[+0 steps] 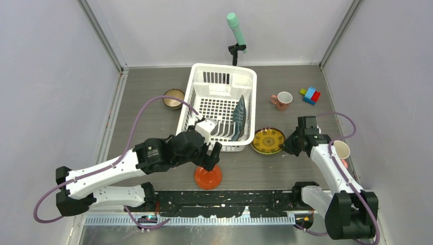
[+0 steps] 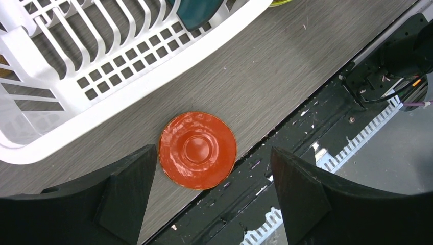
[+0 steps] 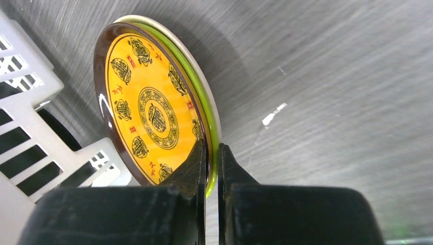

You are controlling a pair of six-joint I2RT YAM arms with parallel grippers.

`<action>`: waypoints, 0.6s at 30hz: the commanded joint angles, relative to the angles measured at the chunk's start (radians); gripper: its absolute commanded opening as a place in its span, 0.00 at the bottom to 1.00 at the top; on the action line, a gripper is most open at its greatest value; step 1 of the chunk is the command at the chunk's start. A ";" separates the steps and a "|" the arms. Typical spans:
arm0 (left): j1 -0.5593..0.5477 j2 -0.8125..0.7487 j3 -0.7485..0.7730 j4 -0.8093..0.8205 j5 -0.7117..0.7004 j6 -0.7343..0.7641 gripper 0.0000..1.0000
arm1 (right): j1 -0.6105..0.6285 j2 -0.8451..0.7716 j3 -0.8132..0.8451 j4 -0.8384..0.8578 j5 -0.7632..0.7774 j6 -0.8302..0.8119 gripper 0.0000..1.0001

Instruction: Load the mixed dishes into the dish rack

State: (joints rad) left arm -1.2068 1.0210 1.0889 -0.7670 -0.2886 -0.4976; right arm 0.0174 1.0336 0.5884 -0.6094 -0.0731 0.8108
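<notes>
**Operator:** Grey table (image 1: 148,107), status check. Where are the dishes?

**Technician:** One teal plate (image 1: 239,116) stands on edge inside the white rack (image 1: 220,67). One red dish (image 2: 197,150) lies flat on the table just in front of the rack, beneath the left gripper (image 1: 208,154), whose fingers are spread wide.

**Operator:** And the right gripper (image 3: 210,153)?

**Technician:** It is pinching the rim of the yellow plate (image 3: 148,107), beside the rack's near right corner.

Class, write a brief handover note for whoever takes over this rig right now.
Left claw: open, above the red-orange dish at the table's near edge.
Right claw: shut on the yellow patterned plate at its rim, beside the dish rack.
Done: dark teal plate stands in the rack.
Left: brown bowl left of the rack, pink mug to its right, second mug at the right edge, plus both dishes above.
</notes>
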 commanded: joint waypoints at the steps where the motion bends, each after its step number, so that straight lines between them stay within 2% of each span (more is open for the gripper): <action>1: -0.004 0.011 0.004 0.039 0.011 -0.004 0.84 | -0.003 -0.100 0.081 -0.139 0.070 -0.019 0.00; 5: -0.005 0.030 0.008 0.055 0.013 0.011 0.84 | -0.003 -0.104 0.114 -0.182 0.068 -0.024 0.00; 14: -0.005 0.073 0.013 0.085 0.030 0.014 0.84 | -0.004 0.019 0.058 -0.113 0.004 -0.005 0.01; 15: -0.004 0.072 0.012 0.086 0.030 0.016 0.84 | -0.004 0.027 0.053 -0.103 0.003 -0.008 0.03; 18: -0.005 0.068 0.014 0.087 0.026 0.017 0.84 | -0.004 0.044 0.049 -0.095 0.000 -0.018 0.17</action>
State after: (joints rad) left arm -1.2072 1.0973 1.0889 -0.7292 -0.2646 -0.4900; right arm 0.0147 1.0550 0.6518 -0.7238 -0.0700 0.8040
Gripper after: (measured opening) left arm 0.843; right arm 0.121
